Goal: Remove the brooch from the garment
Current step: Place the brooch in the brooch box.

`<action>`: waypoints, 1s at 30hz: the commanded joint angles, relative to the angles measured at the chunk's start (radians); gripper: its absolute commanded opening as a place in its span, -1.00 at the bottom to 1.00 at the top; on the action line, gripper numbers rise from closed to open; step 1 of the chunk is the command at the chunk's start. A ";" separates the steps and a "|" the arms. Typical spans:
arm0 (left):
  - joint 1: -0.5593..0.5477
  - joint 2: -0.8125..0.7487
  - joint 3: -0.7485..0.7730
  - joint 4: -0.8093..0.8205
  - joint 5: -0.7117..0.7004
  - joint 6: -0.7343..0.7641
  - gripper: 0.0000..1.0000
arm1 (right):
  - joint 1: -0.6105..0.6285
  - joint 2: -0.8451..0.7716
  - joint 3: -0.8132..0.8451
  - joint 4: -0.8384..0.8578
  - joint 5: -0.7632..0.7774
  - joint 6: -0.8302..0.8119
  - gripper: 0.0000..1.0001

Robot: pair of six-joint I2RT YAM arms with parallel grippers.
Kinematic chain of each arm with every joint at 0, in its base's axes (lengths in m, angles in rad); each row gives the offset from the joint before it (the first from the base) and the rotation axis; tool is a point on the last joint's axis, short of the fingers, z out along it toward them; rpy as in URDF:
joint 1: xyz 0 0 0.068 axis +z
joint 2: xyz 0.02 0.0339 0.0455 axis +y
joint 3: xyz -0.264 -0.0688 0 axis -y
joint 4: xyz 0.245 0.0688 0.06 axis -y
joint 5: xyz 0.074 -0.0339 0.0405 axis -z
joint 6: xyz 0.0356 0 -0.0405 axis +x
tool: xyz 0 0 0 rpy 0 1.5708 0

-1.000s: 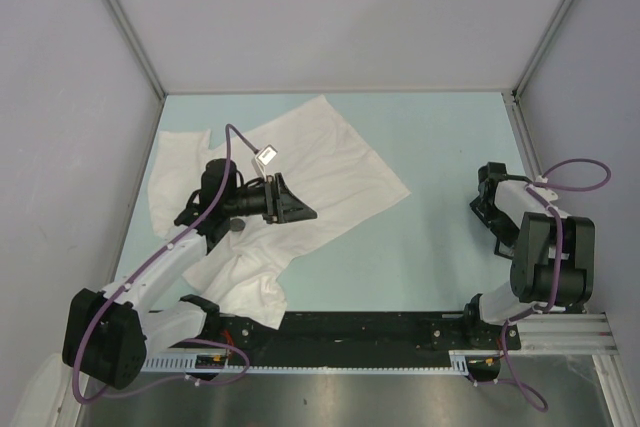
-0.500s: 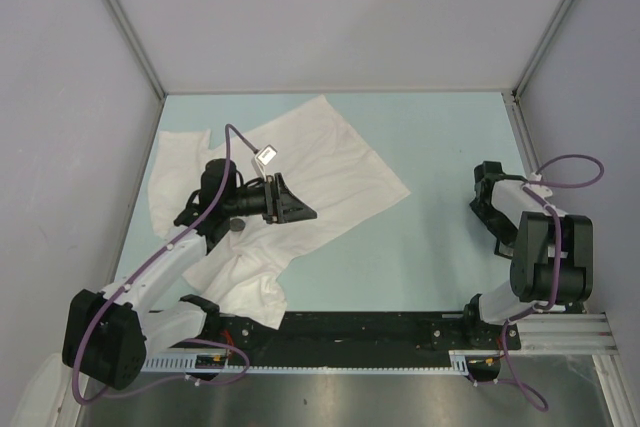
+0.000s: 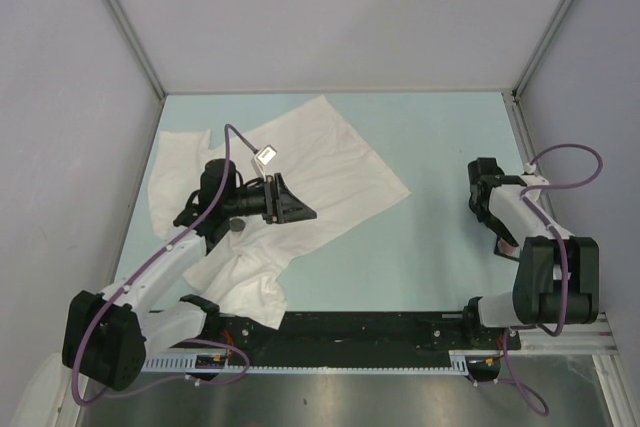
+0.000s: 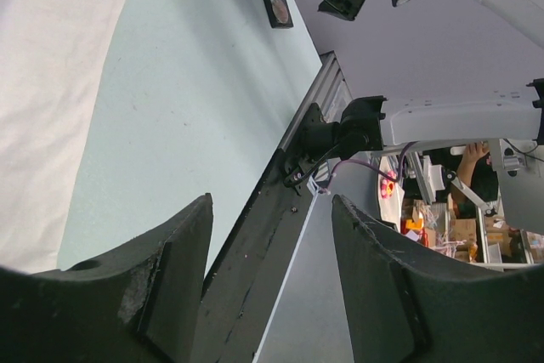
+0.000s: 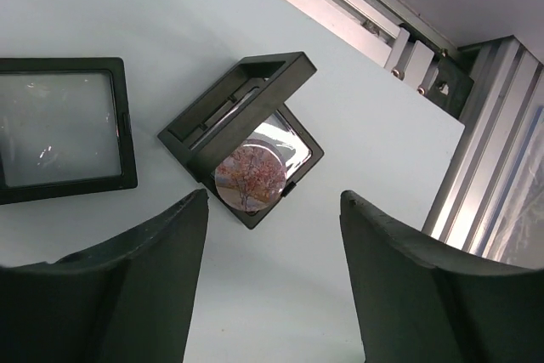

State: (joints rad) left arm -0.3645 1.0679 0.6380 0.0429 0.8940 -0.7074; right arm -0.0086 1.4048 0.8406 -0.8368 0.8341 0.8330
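Overhead view: garment (image 3: 330,162) lies spread and rumpled on the table (image 3: 440,147), toward 9 to 10 o'clock. Left gripper (image 4: 272,206) hangs over the garment's near half, fingers apart, nothing between them. Its camera looks across bare table toward 3 o'clock, with only a strip of white cloth at the frame's left edge. Right gripper (image 5: 272,201) sits at 3 o'clock, well apart from the garment, fingers spread wide and holding nothing. Brooch (image 5: 251,178) is not on the cloth. It is a round piece with a pinkish tree pattern, resting in a small black box (image 5: 204,101) on the table, at 12 o'clock from the right fingers. The box lid is propped up at a tilt. A second flat black frame (image 5: 59,129) with a clear pane lies just beside it at 10 o'clock. You cannot tell from here whether the brooch is seated flat or only leaning in the box. Judgement: removal looks done and the drop-off into the box is the step in hand, near its end. For the next move, lift the right arm straight away and keep both fingers off the raised lid, since a nudge could tip the box. The left arm has nothing left to pin down.
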 commanded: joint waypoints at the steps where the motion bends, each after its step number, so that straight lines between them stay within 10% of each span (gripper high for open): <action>1: -0.007 -0.031 0.018 -0.018 0.000 0.019 0.26 | 0.033 -0.049 0.052 -0.077 0.039 0.032 0.40; 9: -0.004 -0.049 0.055 -0.179 -0.116 0.102 0.29 | 0.315 -0.174 0.109 -0.162 0.014 0.066 0.42; 12: 0.013 -0.089 0.034 -0.216 -0.226 0.080 0.66 | 0.452 -0.205 0.112 -0.101 -0.039 0.025 0.42; 21: 0.300 -0.221 -0.058 -0.392 -0.415 -0.003 0.55 | 0.745 -0.143 0.152 0.361 -0.277 -0.189 0.42; 30: 0.427 -0.304 0.089 -0.783 -0.875 -0.092 0.48 | 0.987 0.291 0.293 0.954 -0.757 -0.216 0.32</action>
State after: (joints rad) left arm 0.0265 0.8017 0.6453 -0.5503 0.2516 -0.7246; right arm 0.8948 1.5364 1.0267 -0.2092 0.3408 0.6514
